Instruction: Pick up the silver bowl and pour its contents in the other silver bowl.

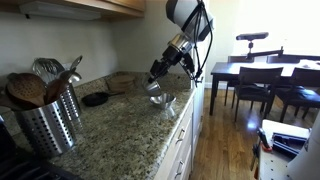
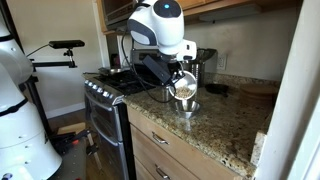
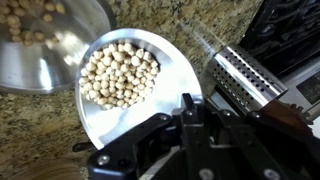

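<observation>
Wrist view: pincer point(image 3: 190, 106) pinching the rim of the silver bowl point(image 3: 108, 126), shiny, heaped with pale round beans point(image 3: 120, 75).

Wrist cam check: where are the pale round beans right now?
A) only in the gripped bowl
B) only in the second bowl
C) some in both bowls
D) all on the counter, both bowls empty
C: in the wrist view, beans cover the silver bowl that the gripper holds by its rim, and a few more lie in the other silver bowl beside it.

Silver bowl point(image 3: 100, 120) tilted, holding pale beans point(image 3: 120, 75), above other silver bowl point(image 3: 40, 65), some inside.
</observation>
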Controlling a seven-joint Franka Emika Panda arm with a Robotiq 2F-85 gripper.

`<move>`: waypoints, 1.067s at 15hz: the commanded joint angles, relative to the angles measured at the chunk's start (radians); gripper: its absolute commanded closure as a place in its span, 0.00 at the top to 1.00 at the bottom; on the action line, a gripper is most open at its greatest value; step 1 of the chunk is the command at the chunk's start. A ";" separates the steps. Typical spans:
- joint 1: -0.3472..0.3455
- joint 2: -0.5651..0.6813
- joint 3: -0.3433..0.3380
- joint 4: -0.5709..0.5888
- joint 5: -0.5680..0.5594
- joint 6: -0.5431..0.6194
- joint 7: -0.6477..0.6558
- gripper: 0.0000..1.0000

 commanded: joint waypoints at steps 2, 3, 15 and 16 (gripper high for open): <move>-0.017 -0.066 -0.012 -0.049 0.068 -0.012 -0.074 0.07; -0.018 -0.067 -0.013 -0.049 0.071 -0.011 -0.080 0.07; -0.024 -0.068 -0.018 -0.051 0.198 -0.040 -0.192 0.07; -0.025 -0.068 -0.020 -0.054 0.215 -0.046 -0.206 0.07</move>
